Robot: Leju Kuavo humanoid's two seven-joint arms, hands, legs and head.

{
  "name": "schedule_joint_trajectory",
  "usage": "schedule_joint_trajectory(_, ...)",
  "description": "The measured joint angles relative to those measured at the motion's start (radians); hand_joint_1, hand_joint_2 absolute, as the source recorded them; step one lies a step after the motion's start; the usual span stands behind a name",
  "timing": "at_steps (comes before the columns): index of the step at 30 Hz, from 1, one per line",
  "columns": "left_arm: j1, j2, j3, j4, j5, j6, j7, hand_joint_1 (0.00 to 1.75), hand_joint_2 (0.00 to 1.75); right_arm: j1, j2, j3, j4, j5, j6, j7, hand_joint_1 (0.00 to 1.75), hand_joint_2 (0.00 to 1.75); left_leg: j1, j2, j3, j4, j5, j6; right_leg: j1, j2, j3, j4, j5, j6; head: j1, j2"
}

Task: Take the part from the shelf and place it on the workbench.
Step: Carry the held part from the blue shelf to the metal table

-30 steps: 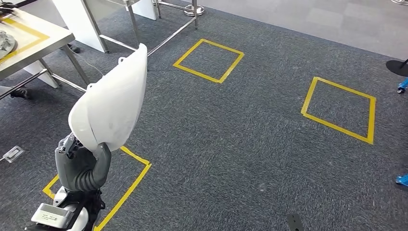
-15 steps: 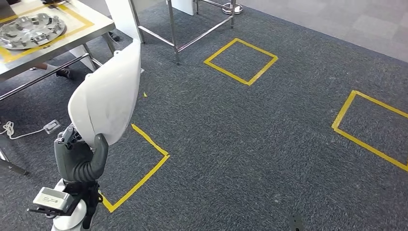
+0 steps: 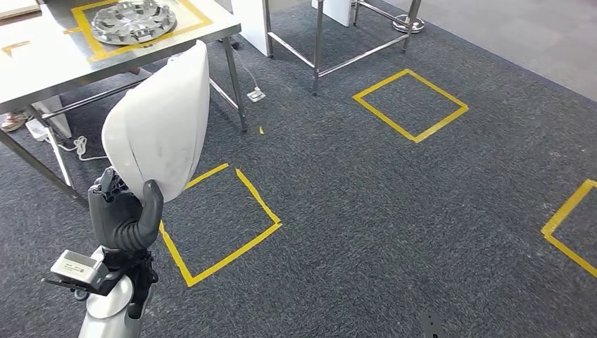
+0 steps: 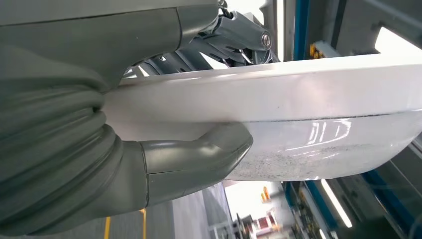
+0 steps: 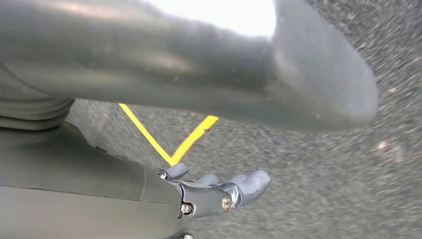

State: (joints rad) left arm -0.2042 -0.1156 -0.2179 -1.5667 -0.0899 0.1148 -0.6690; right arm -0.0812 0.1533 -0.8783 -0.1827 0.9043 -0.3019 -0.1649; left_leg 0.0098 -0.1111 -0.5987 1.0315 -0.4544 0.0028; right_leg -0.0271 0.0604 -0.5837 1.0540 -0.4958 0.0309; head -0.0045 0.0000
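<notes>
The left hand (image 3: 125,215) is raised in front of the robot, on the left side of the head view, with the silver forearm coming up from below. It holds the white part (image 3: 160,130), a curved shell of plastic, by the lower end. The thick grey thumb (image 3: 151,204) presses on the outer face of the part, and the darker fingers go behind it. The part stands almost upright above the hand and leans a little to the right, so its narrow top end reaches up in front of the edge of the workbench (image 3: 42,63). In the left wrist view the thumb lies flat against the glossy white surface of the part (image 4: 308,114), with the rim clamped between the thumb and the finger mechanism.

The right hand (image 5: 219,191) hangs low over the dark grey carpet (image 3: 394,211). Its fingers are slightly curled and apart from the thumb, and it holds nothing.

On the workbench, inside a yellow tape frame, lies a round silver metal disc (image 3: 134,20). Yellow tape squares (image 3: 225,218) are marked on the carpet, one just beside the left hand.
</notes>
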Motion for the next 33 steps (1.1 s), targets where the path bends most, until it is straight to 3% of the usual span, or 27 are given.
schedule_joint_trajectory(1,-0.002,-0.001,0.000,0.001,-0.004,0.005,0.001,1.75,1.75,0.000,0.000,0.000,0.000,-0.001,-0.001,0.001,0.00,0.00,0.000,-0.011,-0.004,0.000,0.001,-0.007,0.001,0.010,0.008,-0.019,0.000,-0.004,0.000,0.000)
schedule_joint_trajectory(2,-0.004,-0.002,0.000,0.002,-0.009,0.011,0.001,1.75,1.75,0.000,0.001,-0.001,0.000,-0.002,-0.002,0.002,0.00,0.00,0.000,-0.023,-0.007,-0.003,0.004,-0.015,0.003,0.004,0.010,-0.021,-0.002,-0.010,0.000,0.000)
schedule_joint_trajectory(3,-0.005,-0.003,0.001,0.002,-0.012,0.018,0.002,1.75,1.75,0.000,0.002,-0.001,0.000,-0.003,-0.003,0.002,0.00,0.00,0.001,-0.033,-0.010,-0.007,0.008,-0.022,0.003,-0.009,0.011,-0.022,0.001,-0.018,0.000,0.000)
schedule_joint_trajectory(4,-0.005,-0.003,0.001,0.002,-0.014,0.024,0.001,1.75,1.75,-0.001,0.004,-0.001,0.000,-0.003,-0.004,0.001,0.00,0.00,0.000,-0.025,-0.014,-0.006,0.007,-0.028,0.003,-0.021,0.013,-0.025,0.003,-0.026,-0.001,0.000)
schedule_joint_trajectory(6,-0.007,-0.003,0.001,0.002,-0.015,0.037,-0.001,1.75,1.75,-0.001,0.006,-0.002,0.000,-0.003,-0.005,-0.002,0.00,0.00,-0.003,0.030,-0.040,0.045,-0.024,-0.035,0.001,-0.046,0.016,-0.031,0.008,-0.042,-0.006,0.000)
schedule_joint_trajectory(7,-0.008,-0.003,0.001,0.002,-0.015,0.043,-0.002,1.75,1.75,0.000,0.006,-0.002,0.000,-0.003,-0.006,-0.003,0.00,0.00,-0.005,0.067,-0.067,0.102,-0.055,-0.036,0.004,-0.059,0.017,-0.032,0.008,-0.047,-0.009,0.000)
schedule_joint_trajectory(8,-0.009,-0.003,0.001,0.002,-0.016,0.048,-0.004,1.75,1.75,0.002,0.006,-0.003,0.000,-0.002,-0.006,-0.004,0.00,0.00,-0.005,0.090,-0.100,0.172,-0.089,-0.038,0.007,-0.073,0.017,-0.032,0.007,-0.051,-0.011,0.000)
schedule_joint_trajectory(10,-0.007,-0.003,0.000,0.002,-0.022,0.060,-0.007,1.75,1.75,0.006,0.007,-0.006,0.000,-0.003,-0.005,-0.006,0.00,0.00,-0.005,0.104,-0.148,0.276,-0.124,-0.037,0.013,-0.102,0.017,-0.032,0.004,-0.054,-0.011,0.000)
schedule_joint_trajectory(11,-0.006,-0.002,0.000,0.002,-0.026,0.066,-0.008,1.75,1.75,0.006,0.007,-0.008,0.000,-0.003,-0.004,-0.008,0.00,0.00,-0.005,0.106,-0.146,0.276,-0.114,-0.035,0.015,-0.116,0.018,-0.031,0.002,-0.055,-0.011,0.000)
schedule_joint_trajectory(12,-0.005,-0.002,0.000,0.002,-0.030,0.072,-0.009,1.75,1.75,0.005,0.007,-0.009,0.000,-0.004,-0.004,-0.009,0.00,0.00,-0.007,0.112,-0.122,0.233,-0.087,-0.031,0.017,-0.130,0.021,-0.031,0.000,-0.056,-0.011,0.000)
schedule_joint_trajectory(14,-0.006,-0.002,0.000,-0.001,-0.034,0.078,-0.010,1.75,1.75,0.004,0.009,-0.011,0.000,-0.005,-0.003,-0.011,0.00,0.00,-0.017,0.157,-0.042,0.089,-0.029,-0.014,0.023,-0.155,0.029,-0.031,-0.006,-0.053,-0.011,0.000)
schedule_joint_trajectory(16,-0.008,-0.003,0.000,-0.004,-0.036,0.084,-0.010,1.75,1.75,0.004,0.011,-0.014,0.000,-0.006,-0.003,-0.012,0.00,0.00,-0.027,0.195,0.004,0.004,-0.010,0.003,0.027,-0.176,0.034,-0.030,-0.011,-0.046,-0.010,0.000)
schedule_joint_trajectory(17,-0.009,-0.003,0.000,-0.005,-0.036,0.088,-0.010,1.75,1.75,0.004,0.011,-0.015,0.000,-0.008,-0.002,-0.012,0.00,0.00,-0.031,0.195,0.005,-0.003,-0.013,0.008,0.028,-0.188,0.036,-0.031,-0.012,-0.041,-0.010,0.000)
schedule_joint_trajectory(18,-0.009,-0.003,0.000,-0.006,-0.037,0.093,-0.009,1.75,1.75,0.003,0.012,-0.017,0.000,-0.008,-0.002,-0.013,0.00,0.00,-0.030,0.180,0.004,-0.006,-0.009,0.012,0.029,-0.201,0.039,-0.032,-0.013,-0.036,-0.010,0.000)
schedule_joint_trajectory(19,-0.009,-0.003,0.001,-0.008,-0.037,0.098,-0.008,1.75,1.75,0.001,0.012,-0.017,0.000,-0.009,-0.002,-0.014,0.00,0.00,-0.028,0.166,0.005,-0.010,-0.005,0.016,0.027,-0.198,0.040,-0.031,-0.016,-0.030,-0.010,0.000)
schedule_joint_trajectory(21,-0.012,-0.003,0.000,-0.010,-0.039,0.105,-0.005,1.75,1.75,-0.001,0.013,-0.018,0.000,-0.009,-0.002,-0.016,0.00,0.00,-0.019,0.140,0.007,-0.020,0.003,0.026,0.022,-0.145,0.026,0.007,-0.044,-0.017,-0.008,0.000)
schedule_joint_trajectory(23,-0.014,-0.005,-0.001,-0.011,-0.041,0.112,-0.003,1.75,1.75,0.001,0.014,-0.018,0.000,-0.007,-0.002,-0.015,0.00,0.00,-0.014,0.113,0.005,-0.022,0.007,0.031,0.017,-0.080,-0.030,0.124,-0.105,-0.006,-0.005,0.000)
schedule_joint_trajectory(25,-0.011,-0.005,-0.003,-0.011,-0.048,0.122,0.001,1.75,1.75,0.005,0.014,-0.018,0.000,-0.007,-0.003,-0.013,0.00,0.00,-0.013,0.082,0.002,-0.019,0.008,0.033,0.016,-0.065,-0.091,0.238,-0.142,-0.002,-0.004,0.000)
schedule_joint_trajectory(26,-0.009,-0.005,-0.003,-0.011,-0.052,0.127,0.004,1.75,1.75,0.007,0.014,-0.018,0.000,-0.007,-0.003,-0.014,0.00,0.00,-0.012,0.066,0.001,-0.017,0.008,0.032,0.015,-0.064,-0.101,0.250,-0.133,-0.001,-0.003,0.000)
schedule_joint_trajectory(28,-0.007,-0.005,-0.004,-0.011,-0.056,0.134,0.008,1.75,1.75,0.007,0.014,-0.019,0.000,-0.007,-0.002,-0.016,0.00,0.00,-0.009,0.034,0.000,-0.009,0.007,0.027,0.011,-0.051,-0.060,0.152,-0.062,-0.001,-0.003,0.000)
schedule_joint_trajectory(30,-0.007,-0.005,-0.006,-0.011,-0.057,0.136,0.008,1.75,1.75,0.007,0.014,-0.019,0.000,-0.007,-0.002,-0.018,0.00,0.00,-0.008,0.007,-0.005,0.000,0.005,0.017,0.005,-0.005,-0.002,0.025,-0.013,-0.002,-0.003,0.000)
schedule_joint_trajectory(32,-0.007,-0.005,-0.009,-0.011,-0.057,0.140,0.009,1.75,1.75,0.006,0.014,-0.019,0.000,-0.008,-0.001,-0.022,0.00,0.00,-0.007,-0.017,-0.013,0.001,0.008,0.002,0.004,0.018,0.016,-0.019,-0.011,-0.008,-0.003,0.000)
schedule_joint_trajectory(33,-0.007,-0.004,-0.010,-0.011,-0.057,0.144,0.009,1.75,1.75,0.006,0.014,-0.019,0.000,-0.009,0.000,-0.026,0.00,0.00,-0.006,-0.030,-0.017,-0.001,0.012,-0.006,0.006,0.009,0.018,-0.023,-0.008,-0.013,-0.003,0.000)
